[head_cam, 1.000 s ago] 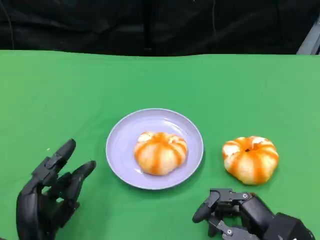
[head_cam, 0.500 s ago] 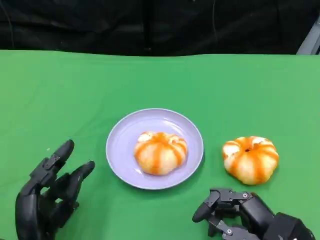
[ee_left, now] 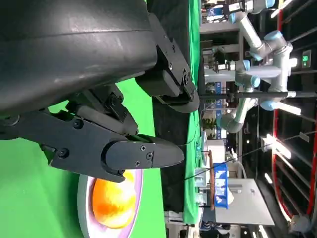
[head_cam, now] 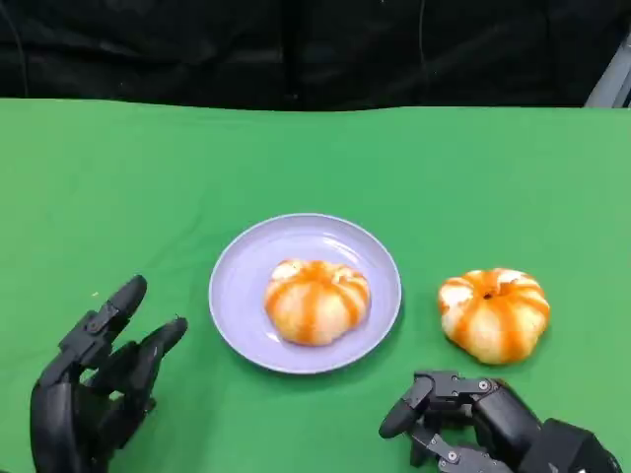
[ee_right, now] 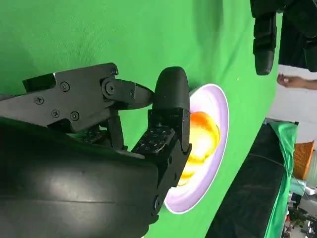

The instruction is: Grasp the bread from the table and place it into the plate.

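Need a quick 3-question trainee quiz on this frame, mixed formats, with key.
1. True or false: the plate holds nothing.
2. Multiple choice: the bread on the table lies nearest to: A) the left hand; B) the right hand; C) the table's far edge.
3. Fill in: the cloth covering the table is ____.

Key
1. False: one bread on the plate already sits there.
2. B: it lies just beyond the right hand's fingers, untouched.
3. Green.
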`<control>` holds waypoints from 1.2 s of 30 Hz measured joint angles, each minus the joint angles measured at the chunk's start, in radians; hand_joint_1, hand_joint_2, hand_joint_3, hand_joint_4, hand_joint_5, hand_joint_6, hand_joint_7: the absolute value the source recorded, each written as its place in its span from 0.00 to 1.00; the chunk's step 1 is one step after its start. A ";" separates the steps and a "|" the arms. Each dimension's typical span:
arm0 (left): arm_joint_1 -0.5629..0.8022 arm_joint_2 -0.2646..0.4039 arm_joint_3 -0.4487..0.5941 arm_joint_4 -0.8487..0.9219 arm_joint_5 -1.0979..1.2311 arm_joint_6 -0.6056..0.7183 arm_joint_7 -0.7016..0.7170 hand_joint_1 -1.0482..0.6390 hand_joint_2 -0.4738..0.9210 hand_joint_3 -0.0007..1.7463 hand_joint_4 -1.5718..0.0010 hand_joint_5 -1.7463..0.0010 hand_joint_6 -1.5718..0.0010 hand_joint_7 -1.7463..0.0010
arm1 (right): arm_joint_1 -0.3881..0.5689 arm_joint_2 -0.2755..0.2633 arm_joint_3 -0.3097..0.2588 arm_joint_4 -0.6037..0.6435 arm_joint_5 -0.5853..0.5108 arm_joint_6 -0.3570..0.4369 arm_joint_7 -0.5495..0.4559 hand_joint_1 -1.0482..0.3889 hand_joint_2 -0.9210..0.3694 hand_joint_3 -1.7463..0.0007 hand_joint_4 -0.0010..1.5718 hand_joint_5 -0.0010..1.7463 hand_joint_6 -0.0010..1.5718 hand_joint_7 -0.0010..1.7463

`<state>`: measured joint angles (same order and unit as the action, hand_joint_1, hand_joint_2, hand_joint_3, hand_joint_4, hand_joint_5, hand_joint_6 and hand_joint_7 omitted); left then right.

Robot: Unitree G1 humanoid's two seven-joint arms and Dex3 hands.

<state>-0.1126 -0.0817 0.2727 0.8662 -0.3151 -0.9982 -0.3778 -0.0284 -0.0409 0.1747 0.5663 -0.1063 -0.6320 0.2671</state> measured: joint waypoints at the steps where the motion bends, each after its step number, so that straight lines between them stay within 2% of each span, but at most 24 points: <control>1: 0.000 0.000 0.000 0.000 0.000 0.000 0.000 0.38 1.00 0.21 0.40 0.98 0.55 0.99 | 0.000 0.000 0.000 0.000 0.000 0.000 0.000 0.63 0.00 0.73 0.43 0.85 0.51 0.54; 7: 0.022 -0.004 -0.001 0.000 0.015 0.001 0.013 0.39 1.00 0.20 0.39 0.98 0.54 0.99 | 0.000 0.000 -0.001 0.000 0.000 0.000 0.000 0.63 0.00 0.73 0.43 0.85 0.51 0.54; 8: 0.022 -0.005 -0.001 0.000 0.015 0.001 0.013 0.46 1.00 0.20 0.39 0.98 0.52 0.99 | 0.000 0.000 -0.001 0.000 0.000 0.000 0.000 0.64 0.00 0.73 0.43 0.85 0.52 0.54; 9: 0.022 -0.005 -0.001 0.000 0.016 0.001 0.014 0.59 1.00 0.21 0.37 0.97 0.49 0.97 | 0.000 0.000 -0.001 0.000 0.000 0.000 0.001 0.64 0.00 0.73 0.43 0.85 0.52 0.54; 11: 0.022 -0.006 0.002 0.000 0.056 0.002 0.075 0.71 0.99 0.22 0.36 0.97 0.45 0.97 | 0.000 0.000 0.000 0.000 0.000 0.000 0.001 0.65 0.00 0.73 0.43 0.86 0.52 0.54; 14: 0.022 -0.008 0.003 0.000 0.114 0.007 0.168 0.73 0.98 0.24 0.35 0.97 0.44 0.98 | 0.000 0.001 0.000 0.000 0.000 0.000 0.001 0.65 0.00 0.73 0.43 0.86 0.51 0.54; 20: 0.022 -0.008 -0.002 0.000 0.143 0.011 0.216 0.73 0.97 0.25 0.35 0.98 0.44 0.99 | 0.000 0.001 0.000 0.000 0.000 0.000 0.001 0.65 0.00 0.73 0.43 0.86 0.51 0.55; 21: 0.022 -0.008 -0.003 -0.001 0.146 0.012 0.219 0.71 0.92 0.36 0.33 0.62 0.31 0.79 | 0.000 0.001 0.000 0.000 0.000 0.000 0.001 0.65 0.00 0.73 0.43 0.86 0.51 0.55; 22: 0.023 -0.006 -0.008 0.000 0.158 0.008 0.222 0.70 0.88 0.43 0.36 0.43 0.31 0.66 | 0.000 0.001 0.000 0.000 0.000 0.000 0.000 0.65 0.00 0.73 0.43 0.86 0.51 0.55; 23: 0.025 0.001 -0.014 0.006 0.177 -0.003 0.225 0.69 0.85 0.48 0.38 0.32 0.32 0.55 | 0.000 0.001 0.000 0.000 0.000 0.000 0.000 0.65 0.00 0.73 0.43 0.86 0.51 0.55; 26: 0.030 0.022 -0.034 0.029 0.228 -0.045 0.229 0.69 0.83 0.52 0.40 0.25 0.33 0.49 | 0.000 0.001 0.000 0.000 0.000 0.000 0.000 0.65 0.00 0.73 0.42 0.86 0.51 0.55; 33: 0.030 0.030 -0.043 0.054 0.240 -0.070 0.245 0.69 0.82 0.52 0.40 0.22 0.34 0.45 | 0.000 0.001 0.000 0.001 0.000 0.000 0.000 0.65 0.00 0.73 0.42 0.86 0.51 0.55; 35: 0.030 0.030 -0.045 0.058 0.241 -0.071 0.250 0.69 0.80 0.54 0.42 0.16 0.39 0.34 | 0.000 0.001 0.000 0.001 0.000 0.000 0.000 0.64 0.00 0.73 0.42 0.86 0.51 0.55; 36: 0.030 0.030 -0.048 0.059 0.241 -0.072 0.251 0.69 0.80 0.54 0.42 0.15 0.40 0.33 | 0.000 0.001 0.000 0.001 0.000 0.000 0.000 0.64 0.00 0.73 0.42 0.86 0.51 0.55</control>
<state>-0.0825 -0.0514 0.2248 0.9251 -0.0738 -1.0704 -0.1266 -0.0285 -0.0396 0.1746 0.5668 -0.1066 -0.6322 0.2673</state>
